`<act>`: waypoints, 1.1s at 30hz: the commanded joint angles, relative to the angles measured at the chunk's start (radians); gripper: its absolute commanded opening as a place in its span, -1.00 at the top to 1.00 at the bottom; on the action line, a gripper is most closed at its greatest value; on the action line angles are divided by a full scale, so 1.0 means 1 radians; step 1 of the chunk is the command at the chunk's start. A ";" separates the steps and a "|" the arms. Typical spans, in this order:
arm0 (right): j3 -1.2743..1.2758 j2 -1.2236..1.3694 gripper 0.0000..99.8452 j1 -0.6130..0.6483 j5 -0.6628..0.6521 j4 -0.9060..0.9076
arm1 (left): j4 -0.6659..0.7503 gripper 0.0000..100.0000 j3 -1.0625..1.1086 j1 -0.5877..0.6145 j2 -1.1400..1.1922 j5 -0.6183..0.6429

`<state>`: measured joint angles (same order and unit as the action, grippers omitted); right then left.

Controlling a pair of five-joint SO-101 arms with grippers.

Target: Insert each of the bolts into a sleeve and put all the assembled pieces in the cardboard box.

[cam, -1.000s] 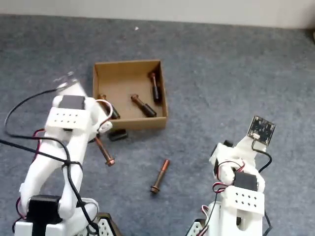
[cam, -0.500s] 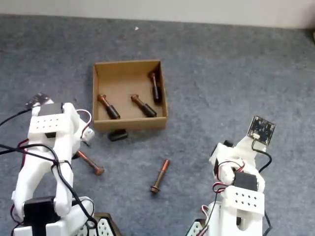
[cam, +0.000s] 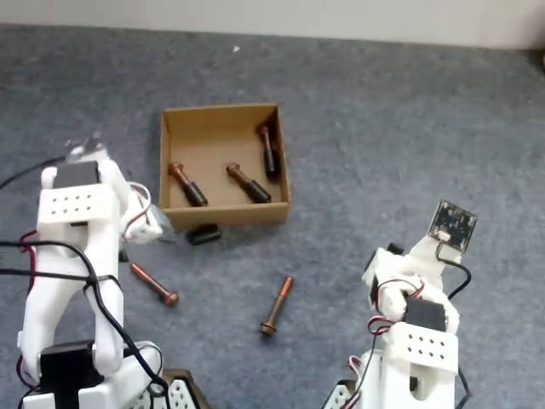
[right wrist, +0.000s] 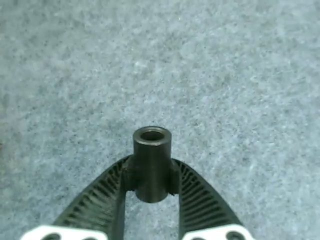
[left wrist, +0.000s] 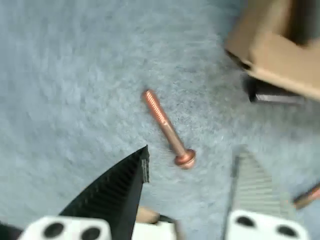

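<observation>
Loose bolt (cam: 154, 285), copper-coloured: lies flat on the grey carpet (cam: 383, 128), near the cardboard box (cam: 226, 215) and off the corner of its arm-facing wall on the left arm's side. Long axis diagonal to that wall, threaded tip nearer the box, flanged head farther off. Left gripper (left wrist: 192, 152): hangs above the carpet near the bolt's threaded tip, jaws spread wide and holding nothing, probably lined up to pick it up. Second bolt (cam: 278, 305): flat on the carpet, farther from the same wall toward the right arm's side, tip likewise toward the box. Spare sleeve (cam: 204, 233), black: on its side just beside that wall, outside the box. Held sleeve (right wrist: 151, 150): clamped between the right gripper's (right wrist: 150, 172) fingers, well apart from the box, long axis across the fingers, open bore facing up, apparently presented to receive a bolt. Box contents: three assembled pieces (cam: 249, 184), each lying flat on the floor of the box.
</observation>
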<state>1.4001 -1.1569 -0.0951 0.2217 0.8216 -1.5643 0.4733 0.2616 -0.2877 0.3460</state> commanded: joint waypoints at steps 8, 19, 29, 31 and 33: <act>-0.008 -0.018 0.99 -0.008 0.003 -0.019 | -0.055 0.84 -0.133 -0.018 -0.030 -1.105; -0.008 -0.018 0.99 -0.008 0.003 -0.019 | -0.074 0.57 0.022 -0.044 -0.028 -1.645; 0.076 -0.018 0.99 -0.010 0.003 -0.168 | 0.167 0.57 0.289 -0.203 -0.027 -1.657; 0.077 -0.018 0.99 -0.010 0.003 -0.170 | 0.184 0.57 0.306 -0.213 -0.028 -1.659; 0.077 -0.018 0.99 -0.010 0.003 -0.170 | 0.184 0.57 0.305 -0.211 -0.027 -1.662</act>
<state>1.4906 -1.1584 -0.0951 0.2217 0.6759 -1.4047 0.7725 0.0698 -0.2892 -1.2727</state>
